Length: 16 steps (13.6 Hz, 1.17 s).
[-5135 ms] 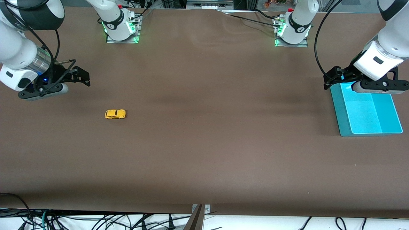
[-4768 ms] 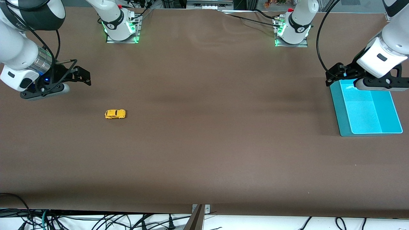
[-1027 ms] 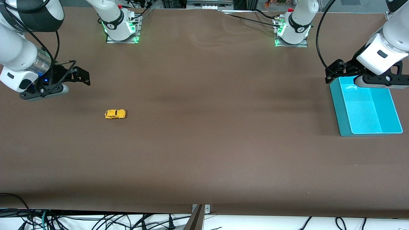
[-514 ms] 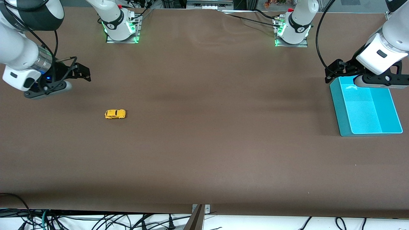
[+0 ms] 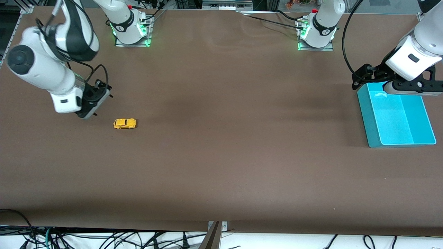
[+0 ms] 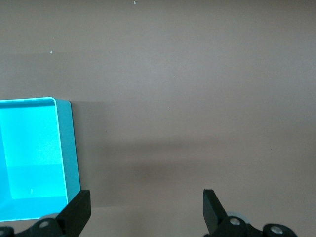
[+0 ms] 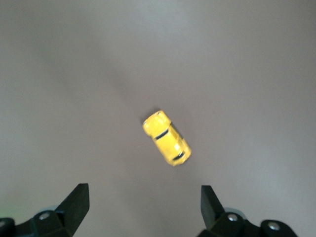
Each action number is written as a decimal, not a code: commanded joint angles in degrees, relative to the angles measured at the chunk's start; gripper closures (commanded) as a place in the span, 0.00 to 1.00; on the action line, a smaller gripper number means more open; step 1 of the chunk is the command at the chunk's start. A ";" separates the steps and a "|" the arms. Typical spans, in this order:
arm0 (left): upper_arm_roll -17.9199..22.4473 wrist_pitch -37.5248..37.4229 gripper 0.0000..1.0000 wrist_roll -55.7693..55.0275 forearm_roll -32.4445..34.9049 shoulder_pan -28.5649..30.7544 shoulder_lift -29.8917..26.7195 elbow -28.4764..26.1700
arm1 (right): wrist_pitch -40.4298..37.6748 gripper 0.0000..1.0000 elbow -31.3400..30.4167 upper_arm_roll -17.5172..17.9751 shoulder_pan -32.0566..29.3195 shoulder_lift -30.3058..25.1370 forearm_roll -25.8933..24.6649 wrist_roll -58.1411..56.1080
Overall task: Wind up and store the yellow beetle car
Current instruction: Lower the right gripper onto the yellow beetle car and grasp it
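- The yellow beetle car sits on its wheels on the brown counter, toward the right arm's end, lying lengthwise along the counter.
- The right gripper hangs above the counter just beside the car, at about ten o'clock from it in the front view; its jaws are spread wide and hold nothing.
- In the right wrist view the car lies ahead of the two dark fingers, centred on the gap between them, touching neither.
- A turquoise bin stands at the left arm's end, about three o'clock from the car and well apart from it.
- The left gripper waits over the bin's corner nearest the arm bases, jaws wide apart and empty; the left wrist view shows that corner.
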 commanded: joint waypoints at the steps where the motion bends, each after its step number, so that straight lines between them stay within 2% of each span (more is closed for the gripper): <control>1: -0.02 -1.42 0.00 0.37 -1.03 -0.25 0.87 2.07 | 9.91 0.00 -4.83 0.13 -0.53 2.22 -0.61 -14.08; 6: -0.02 -1.42 0.00 0.37 -1.03 -0.25 0.87 1.98 | 22.05 0.00 -5.90 0.13 -1.41 11.53 -0.88 -25.27; 11: -0.02 -1.51 0.00 0.37 -1.03 -0.25 0.87 2.07 | 27.25 0.02 -6.60 0.13 -2.20 15.76 -0.88 -29.06; 13: -0.02 -1.51 0.00 0.37 -1.03 -0.25 0.87 2.07 | 28.31 0.06 -6.69 0.13 -2.55 16.64 -0.88 -29.24; 16: -0.02 -1.51 0.00 0.37 -1.03 -0.25 0.87 2.07 | 29.36 0.22 -7.13 0.13 -2.64 17.52 -0.88 -29.24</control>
